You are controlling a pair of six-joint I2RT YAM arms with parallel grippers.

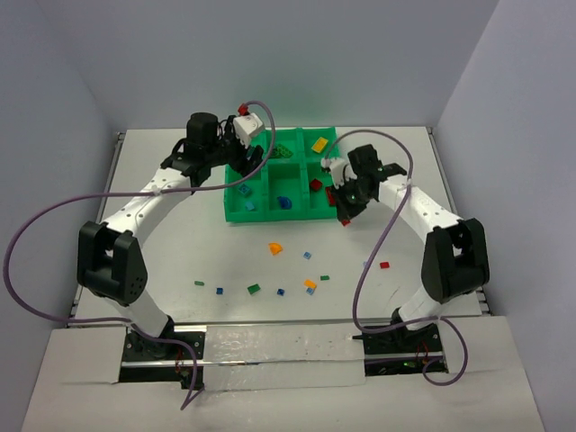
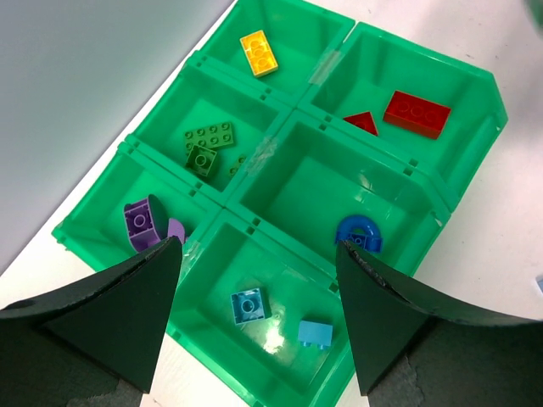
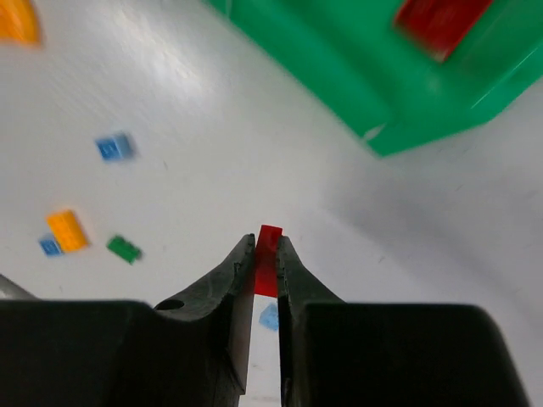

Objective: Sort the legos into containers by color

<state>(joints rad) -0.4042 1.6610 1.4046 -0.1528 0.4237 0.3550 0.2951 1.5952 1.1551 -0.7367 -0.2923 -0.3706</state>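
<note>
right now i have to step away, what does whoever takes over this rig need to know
Right tool: shut on a red lego, by the front right corner of the green tray.
Left tool: open, empty, above the tray.
Done: one colour per compartment: yellow brick, green pieces, purple pieces, red plate, blue arch, light blue bricks.
Left: drop the held piece with the red plate, then sort the loose legos on the table.
</note>
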